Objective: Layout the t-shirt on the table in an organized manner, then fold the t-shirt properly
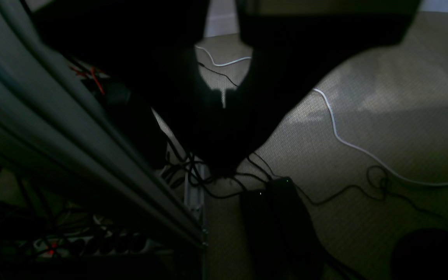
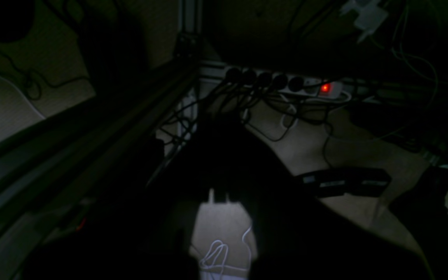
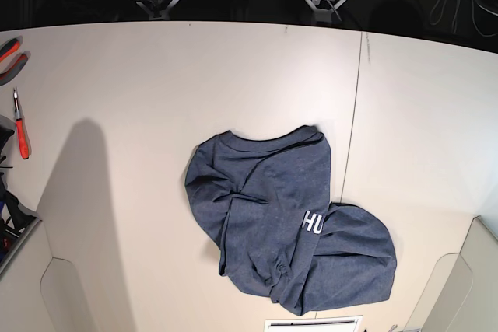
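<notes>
Jaws on both grippers are clenched with nothing between them: the left gripper [image 1: 224, 102] and the right gripper [image 2: 219, 196] each hang beside the table frame, looking down at carpet and cables, well apart from the cloth. Neither touches the t-shirt [image 3: 284, 223].

Trouble could start with the first grab. Because the shirt lies bunched, with layers doubled over each other, a pinch may catch two layers at once and drag the whole heap instead of spreading it. Pulling toward the near edge could also slide it off the table [image 3: 140, 83], since the lower hem sits close to that edge.

It lies crumpled right of centre, straddling the thin seam line (only the white letters "HU" show), navy and heathered, collar toward the far side, one part folded under.
</notes>
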Available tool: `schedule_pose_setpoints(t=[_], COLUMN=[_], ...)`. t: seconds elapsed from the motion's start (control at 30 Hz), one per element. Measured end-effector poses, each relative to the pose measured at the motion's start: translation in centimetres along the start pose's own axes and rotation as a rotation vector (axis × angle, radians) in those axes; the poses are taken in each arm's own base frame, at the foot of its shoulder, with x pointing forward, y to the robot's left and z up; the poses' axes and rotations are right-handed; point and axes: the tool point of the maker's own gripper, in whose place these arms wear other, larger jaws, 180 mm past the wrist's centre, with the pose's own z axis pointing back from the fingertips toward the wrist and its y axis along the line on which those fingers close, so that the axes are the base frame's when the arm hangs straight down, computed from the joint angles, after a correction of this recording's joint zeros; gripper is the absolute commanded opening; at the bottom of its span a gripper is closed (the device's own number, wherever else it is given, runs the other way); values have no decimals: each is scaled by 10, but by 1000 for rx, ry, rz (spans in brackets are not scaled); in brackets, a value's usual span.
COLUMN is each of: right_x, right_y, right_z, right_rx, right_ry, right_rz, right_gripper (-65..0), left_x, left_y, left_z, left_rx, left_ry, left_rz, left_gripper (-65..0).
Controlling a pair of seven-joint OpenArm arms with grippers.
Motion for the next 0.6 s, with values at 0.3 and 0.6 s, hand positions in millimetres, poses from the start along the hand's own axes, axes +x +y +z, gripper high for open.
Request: schedule_pose_setpoints(t=[0.3,0.6], right_x=[4,-4], right_y=[-5,-7], right_z=[11,32], right_rx=[-2,-4], right_ry=[-72,-144], right_rz=[23,48], right_gripper=[-650,-650], left_x=[-15,-16], left_y=[14,48], left_z=[12,39], left_rx=[-17,-19], left_ry=[-56,-161], left_rz=[64,95], left_gripper=[-650,-650])
